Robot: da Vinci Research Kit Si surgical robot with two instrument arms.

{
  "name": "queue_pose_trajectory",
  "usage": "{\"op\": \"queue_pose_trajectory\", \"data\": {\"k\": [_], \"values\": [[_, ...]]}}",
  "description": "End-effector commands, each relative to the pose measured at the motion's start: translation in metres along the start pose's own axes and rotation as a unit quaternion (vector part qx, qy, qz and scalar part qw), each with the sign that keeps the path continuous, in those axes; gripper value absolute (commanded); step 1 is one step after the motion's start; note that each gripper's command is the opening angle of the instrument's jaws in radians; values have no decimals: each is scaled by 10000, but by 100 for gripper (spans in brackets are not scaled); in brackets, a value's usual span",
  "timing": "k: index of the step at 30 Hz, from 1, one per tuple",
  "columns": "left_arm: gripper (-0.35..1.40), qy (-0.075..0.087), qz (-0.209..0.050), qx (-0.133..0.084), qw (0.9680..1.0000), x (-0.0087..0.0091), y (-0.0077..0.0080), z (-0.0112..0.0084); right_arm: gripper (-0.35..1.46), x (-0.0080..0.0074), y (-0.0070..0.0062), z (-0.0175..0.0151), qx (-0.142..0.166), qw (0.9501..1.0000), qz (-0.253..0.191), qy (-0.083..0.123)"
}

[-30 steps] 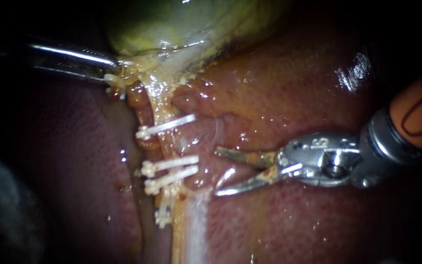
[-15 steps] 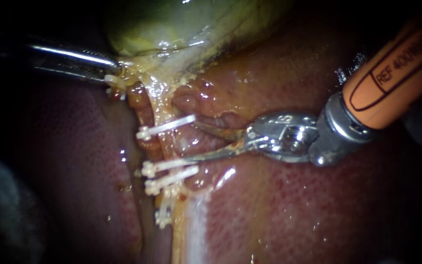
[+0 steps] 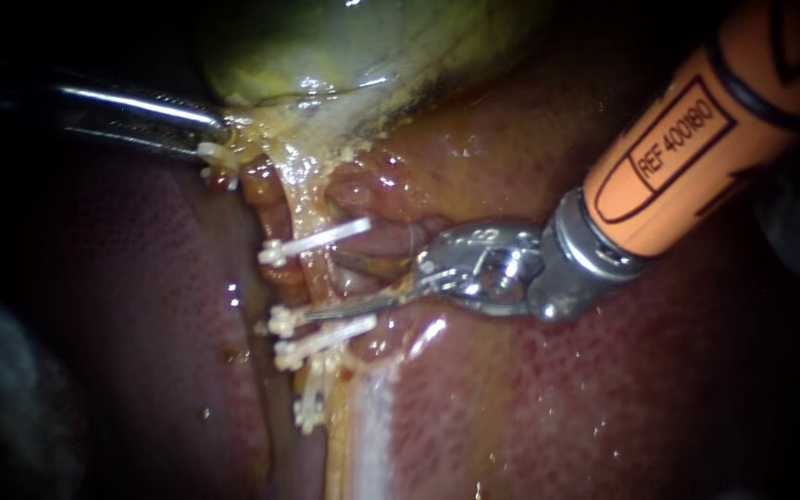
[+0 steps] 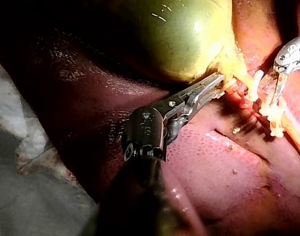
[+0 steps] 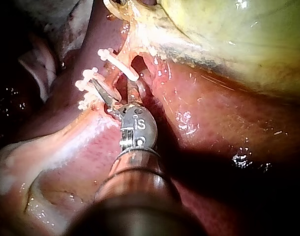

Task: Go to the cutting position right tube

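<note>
My right instrument, on an orange shaft from the upper right, has its two thin blades open astride the pink right tube. The blades lie between the upper white clip and the two lower clips. The right wrist view shows the same blades spread either side of that tube, just past a clip. My left instrument enters from the left, shut on tissue at the neck of the green gallbladder. In the left wrist view its jaws grip under the gallbladder.
The left tube is already cut, its clipped ends apart. Another white clip sits lower down, and one lies by the left jaws. Wet red liver surrounds everything.
My right instrument has moved left across the liver, and its open blades now lie astride the right tube between the clips. The left instrument and its hold have not changed.
</note>
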Motion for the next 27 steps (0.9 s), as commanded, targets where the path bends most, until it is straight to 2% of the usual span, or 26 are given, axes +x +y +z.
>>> {"op": "queue_pose_trajectory", "data": {"k": [1,7,12,17,23,27], "values": [[-35,1,0,1,10000,0,0,0,130,2,-1,3,42,10000,-43,30],[-35,1,-1,1,10000,0,0,0,128,8,-2,19,207,9997,-140,-11],[-35,2,-3,4,10000,0,1,0,127,14,1,32,309,9991,-164,235],[-35,3,-3,5,10000,0,1,1,127,23,7,44,396,9973,-167,601],[-35,4,-6,10,10000,1,2,2,127,29,15,50,391,9957,-134,827],[-35,5,-6,10,10000,1,2,2,127,30,16,52,411,9952,-76,884]]}}
